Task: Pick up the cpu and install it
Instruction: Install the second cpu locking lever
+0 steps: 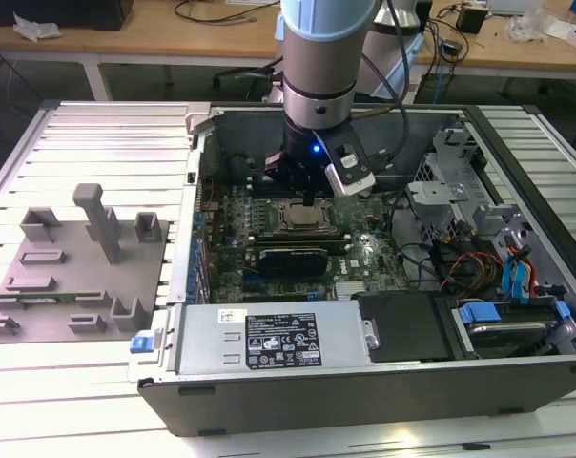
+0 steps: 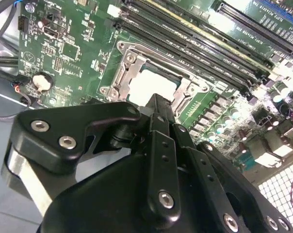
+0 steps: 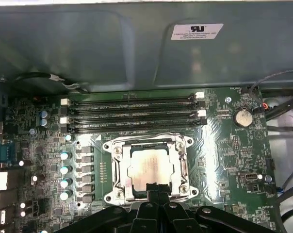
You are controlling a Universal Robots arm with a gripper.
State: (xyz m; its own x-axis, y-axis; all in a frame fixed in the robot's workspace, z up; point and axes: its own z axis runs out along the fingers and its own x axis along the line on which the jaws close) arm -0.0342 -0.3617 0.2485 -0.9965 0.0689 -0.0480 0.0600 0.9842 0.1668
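The jaws of the gripper (image 3: 156,190) look pressed together, tips hovering above the cpu (image 3: 150,168), which lies flat in the socket frame (image 3: 149,142) directly beneath them.

Open computer case (image 1: 269,401) lying flat on a slatted worktop (image 1: 107,143), green motherboard (image 1: 364,253) exposed. Grey fixture plate with upright posts (image 1: 78,258) sits off to the exterior view's left, wooden desks (image 1: 154,29) behind. Memory slots (image 3: 132,114) and a coin battery (image 3: 242,116) show in the first wrist view.
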